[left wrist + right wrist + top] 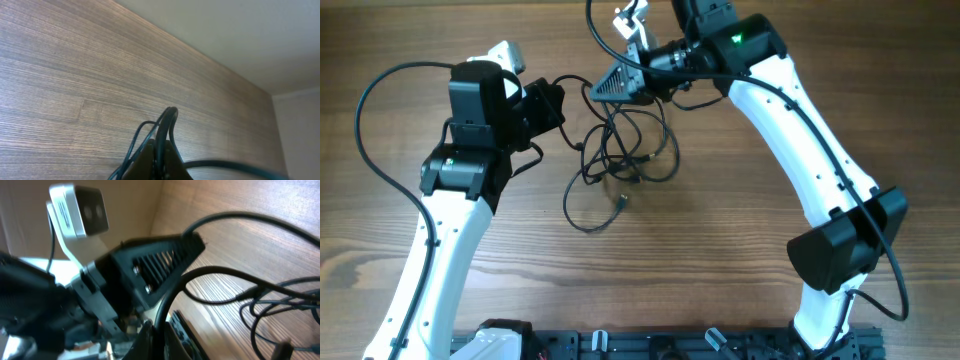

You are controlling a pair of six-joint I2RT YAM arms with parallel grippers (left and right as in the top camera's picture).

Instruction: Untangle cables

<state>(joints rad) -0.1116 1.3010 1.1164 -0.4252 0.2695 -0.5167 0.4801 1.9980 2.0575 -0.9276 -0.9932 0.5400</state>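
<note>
The cables are thin black cords in a loose tangle of loops hanging over the wooden table, with a small plug at one loose end. My left gripper is at the tangle's left side. In the left wrist view it is shut on cable strands that loop up out of the fingers. My right gripper is at the tangle's top. In the right wrist view it is shut on one cable that rises between the fingers. The two grippers are close together.
The left gripper's slotted finger and its white camera fill the right wrist view, close ahead. Thicker black arm wiring arcs at the left. A dark rail runs along the table's front edge.
</note>
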